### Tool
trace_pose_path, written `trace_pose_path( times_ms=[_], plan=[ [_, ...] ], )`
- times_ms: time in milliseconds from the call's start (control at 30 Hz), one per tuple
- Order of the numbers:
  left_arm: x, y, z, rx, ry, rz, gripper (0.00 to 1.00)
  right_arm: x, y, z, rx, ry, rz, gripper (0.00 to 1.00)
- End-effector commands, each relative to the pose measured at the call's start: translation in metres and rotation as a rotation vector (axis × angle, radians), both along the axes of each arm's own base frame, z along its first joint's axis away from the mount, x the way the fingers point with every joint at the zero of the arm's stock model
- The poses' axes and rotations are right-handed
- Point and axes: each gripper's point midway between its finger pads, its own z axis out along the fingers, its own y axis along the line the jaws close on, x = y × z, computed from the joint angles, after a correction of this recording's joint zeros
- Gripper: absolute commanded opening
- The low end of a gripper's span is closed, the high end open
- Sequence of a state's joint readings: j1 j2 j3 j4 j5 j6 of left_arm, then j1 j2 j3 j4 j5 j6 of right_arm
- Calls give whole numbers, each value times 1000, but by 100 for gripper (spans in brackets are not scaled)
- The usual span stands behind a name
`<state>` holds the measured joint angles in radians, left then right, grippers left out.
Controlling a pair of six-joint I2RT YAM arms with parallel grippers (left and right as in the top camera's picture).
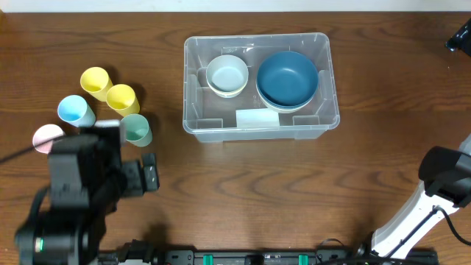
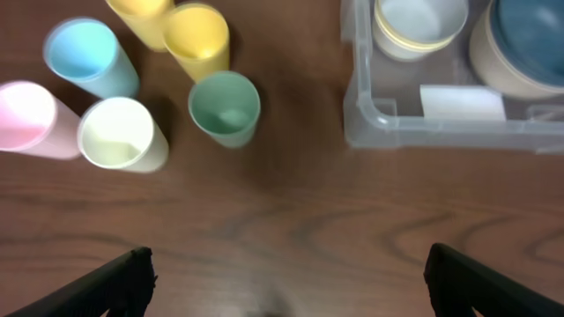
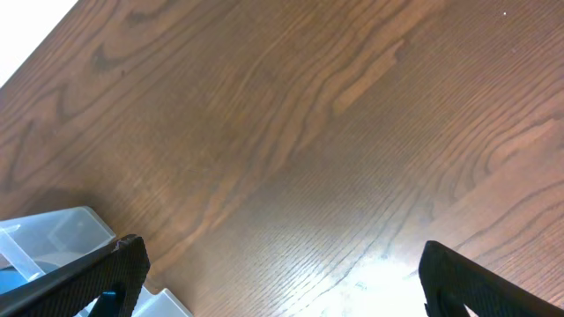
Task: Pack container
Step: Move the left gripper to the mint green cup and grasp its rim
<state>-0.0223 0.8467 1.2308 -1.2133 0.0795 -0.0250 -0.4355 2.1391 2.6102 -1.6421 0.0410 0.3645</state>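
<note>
Left gripper (image 2: 286,283): jaws are spread wide and nothing is grasped; it is held over bare table (image 2: 291,220). Right gripper (image 3: 282,275): likewise released and empty, at the right. A green cup (image 2: 225,107) is seen just beyond the left gripper, with cream, pink, blue and yellow cups clustered to its left. The container (image 1: 221,131) is placed centre-far, right of the cups; a white bowl (image 1: 227,75) and a blue bowl (image 1: 287,79) are held inside.

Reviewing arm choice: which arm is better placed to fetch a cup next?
Probably left: the left claw, open, hovers beside the cups, green cup nearest. The right claw, also open, is on the container's other side.
</note>
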Motion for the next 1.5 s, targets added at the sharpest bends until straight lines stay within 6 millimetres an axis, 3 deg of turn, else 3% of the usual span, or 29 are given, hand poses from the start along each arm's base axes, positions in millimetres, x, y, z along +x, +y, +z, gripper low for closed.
trace_pose_path(
  times_ms=[0, 300, 367, 467, 667, 767, 967, 1300, 1467],
  plan=[
    [12, -2, -15, -7, 97, -13, 98, -2, -2, 2, 1, -5, -21, 99],
    [79, -4, -52, -6, 182, -13, 98, -2, -2, 2, 1, -5, -21, 99],
    [89, -4, -63, 1, 213, -23, 99, -2, -2, 2, 1, -5, -21, 99],
    [98, -3, -83, 23, 273, -54, 87, -2, -2, 2, 1, -5, -21, 99],
    [118, 9, -114, 89, 341, -20, 83, -2, -2, 2, 1, -5, -21, 99],
    [124, 16, -126, 123, 371, -3, 72, -2, -2, 2, 1, -5, -21, 99],
    [129, 22, -151, 148, 439, 9, 61, -2, -2, 2, 1, -5, -21, 99],
    [130, 30, -186, 121, 535, 78, 52, -2, -2, 2, 1, -5, -21, 99],
    [131, 30, -193, 121, 554, 79, 39, -2, -2, 2, 1, -5, -21, 99]
  ],
)
